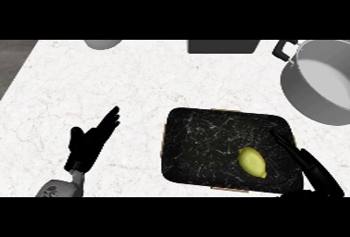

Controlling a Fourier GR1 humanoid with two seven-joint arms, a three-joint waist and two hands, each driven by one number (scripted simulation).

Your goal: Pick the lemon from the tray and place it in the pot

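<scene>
My left hand [92, 143] rests on the tabletop [137, 88], fingers straight. The lemon [252, 162] lies in the tray [198, 139], right side. My right hand [311, 169], fingers straight and apart, reaches just beside it. Light, stiff, rolls easily, I judge; I'd take it across its middle. Pot [321, 88] far right.

Lemon [252, 162] sits on the tray [205, 139], toward its right side. Pot [321, 88] stands behind and right of the tray, apart. Left hand [92, 141] rests left of the tray; right hand [311, 169] lies over its right edge, beside the lemon.
</scene>
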